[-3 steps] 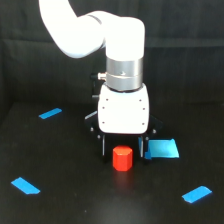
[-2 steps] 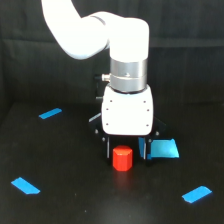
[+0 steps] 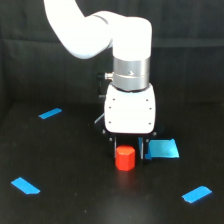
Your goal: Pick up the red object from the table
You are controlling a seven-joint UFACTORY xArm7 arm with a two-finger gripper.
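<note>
Table: flat matte black table [image 3: 60, 205] fills the lower part of my exterior view, dark cloth backdrop behind it.
Arm: glossy white xArm6 arm [image 3: 95, 30] comes in from the top, bends down into a silver metal wrist ring [image 3: 131, 75], then a boxy white gripper body [image 3: 130, 114] hanging upright over the table middle.
Gripper: black-fingered gripper [image 3: 129, 149] pointing straight down under the white body. I see one dark finger [image 3: 143, 149] just beside the block on the exterior view's right; the other finger shows at the block's left edge, below the body. Jaws look spread wider than the block, but I cannot tell for sure how far open, and I cannot tell if either finger touches it. Nothing visibly gripped.
Big blue patch: larger bright blue rectangle of tape [image 3: 163, 148] flat on the table, just beside the gripper on the exterior view's right, partly cut off by the finger.
Red object: small stubby matte red-orange block [image 3: 125, 157], upright, resting on the table right below the gripper body, between the finger line and me, narrower than the white body.
Tape strips: three small bright blue strips, one far left [image 3: 50, 113], one near left [image 3: 25, 185], one near right [image 3: 196, 194], all well apart from the block.
</note>
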